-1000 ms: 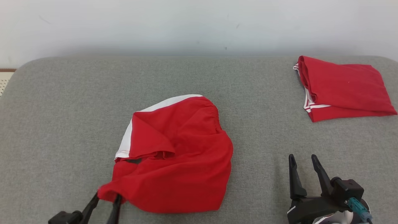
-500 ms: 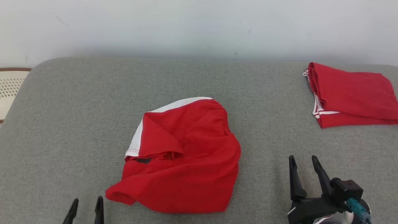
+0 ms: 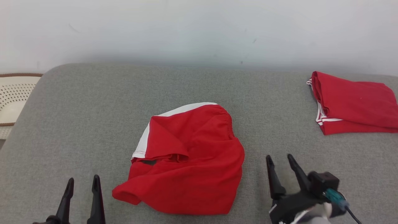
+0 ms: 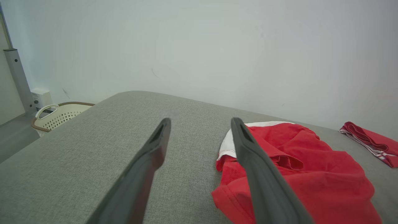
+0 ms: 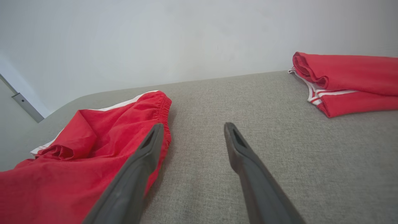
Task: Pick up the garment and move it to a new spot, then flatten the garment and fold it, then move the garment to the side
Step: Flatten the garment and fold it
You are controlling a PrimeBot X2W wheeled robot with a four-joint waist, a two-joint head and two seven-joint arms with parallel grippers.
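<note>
The garment (image 3: pixel 189 158), red shorts with a white side stripe and an elastic waistband, lies crumpled in the middle of the grey padded surface (image 3: pixel 93 109). It also appears at the right of the left wrist view as the garment (image 4: pixel 304 168) and at the left of the right wrist view as the garment (image 5: pixel 77 149). My left gripper (image 3: pixel 83 182) stands open at the lower left, a little left of the garment's near corner, holding nothing. To the garment's right, my right gripper (image 3: pixel 278 158) is open and empty too.
A second red garment (image 3: pixel 351 102), folded, lies at the far right of the surface, also visible as the folded garment (image 5: pixel 345 81). A cream perforated basket (image 3: pixel 12 96) stands off the left edge. A pale wall rises behind the surface.
My left gripper has let go of the garment's near left corner, opened and drawn back to the left. The head camera has shifted, so the whole scene sits lower and further right.
</note>
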